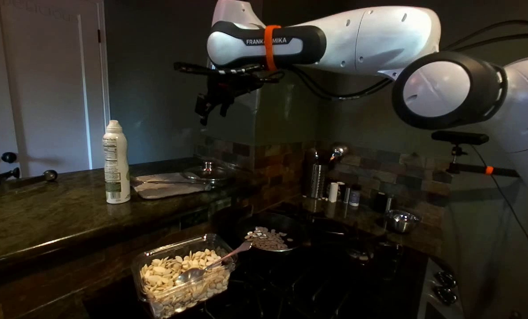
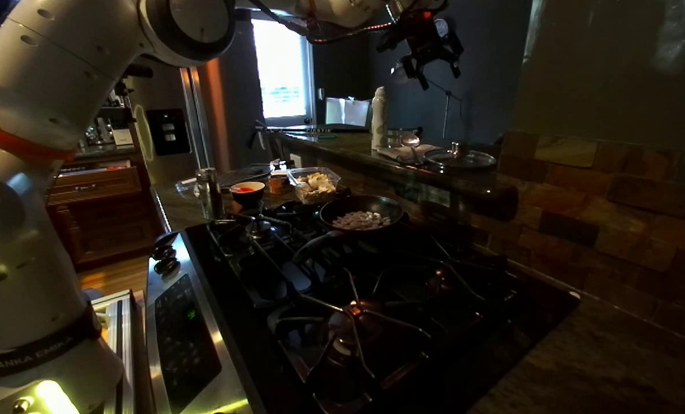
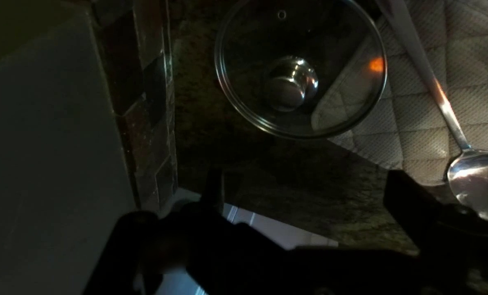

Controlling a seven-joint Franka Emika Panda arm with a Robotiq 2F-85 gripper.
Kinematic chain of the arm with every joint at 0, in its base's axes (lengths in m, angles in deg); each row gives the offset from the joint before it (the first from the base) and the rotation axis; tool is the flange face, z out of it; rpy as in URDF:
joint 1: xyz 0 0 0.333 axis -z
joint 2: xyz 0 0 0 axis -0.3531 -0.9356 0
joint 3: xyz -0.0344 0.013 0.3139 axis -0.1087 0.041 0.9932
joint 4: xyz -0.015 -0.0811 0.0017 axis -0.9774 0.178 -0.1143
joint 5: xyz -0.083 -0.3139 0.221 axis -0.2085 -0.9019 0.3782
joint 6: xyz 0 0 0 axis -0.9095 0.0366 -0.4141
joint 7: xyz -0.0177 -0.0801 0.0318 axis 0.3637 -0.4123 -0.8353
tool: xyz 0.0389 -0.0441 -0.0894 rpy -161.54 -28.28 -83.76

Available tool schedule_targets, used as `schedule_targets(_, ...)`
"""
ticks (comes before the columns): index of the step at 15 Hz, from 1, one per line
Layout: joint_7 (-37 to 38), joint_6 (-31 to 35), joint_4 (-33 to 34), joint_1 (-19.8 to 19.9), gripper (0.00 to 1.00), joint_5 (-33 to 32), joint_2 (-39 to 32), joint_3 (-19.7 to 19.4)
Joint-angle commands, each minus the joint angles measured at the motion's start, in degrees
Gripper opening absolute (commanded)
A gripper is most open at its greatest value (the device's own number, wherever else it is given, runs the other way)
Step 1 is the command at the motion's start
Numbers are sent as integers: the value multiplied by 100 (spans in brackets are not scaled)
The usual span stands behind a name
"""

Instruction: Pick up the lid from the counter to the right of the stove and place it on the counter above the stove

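Black fingers [image 3: 408, 200] spread wide, released | gripper [image 2: 440, 80] hanging over the raised counter [image 1: 60, 212], well clear of the glass lid [image 3: 301, 69] | lid lying on that counter, partly over a quilted pad [image 3: 420, 135] | metal spoon [image 3: 436, 88] across the pad | white bottle [image 1: 117, 164] upright nearby | lower down, stove [image 2: 480, 339] bearing a frying pan [image 2: 365, 202] of pale seeds [image 2: 361, 220]

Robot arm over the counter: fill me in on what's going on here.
The robot arm holds its empty, open gripper high, roughly over the glass lid. The lid lies on the raised counter, overlapping a corner of a pot holder. A pan of seeds sits on the stove. The job is moving the lid, but I can't tell whether it's yet to be lifted or already set down.
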Motion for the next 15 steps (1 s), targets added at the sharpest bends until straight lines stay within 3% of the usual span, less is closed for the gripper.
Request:
schedule_targets(1,-242,1053,-1364,57,100,-15,870,116)
schedule_targets(2,-184,1396,-1597,73,100,24,1017,117)
schedule_targets(3,-144,894,-692,3,100,2,455,15)
schedule_targets(8,-143,1252,-1245,16,100,2,818,31)
schedule_targets(15,-1094,234,-2954,491,100,1062,1875,300)
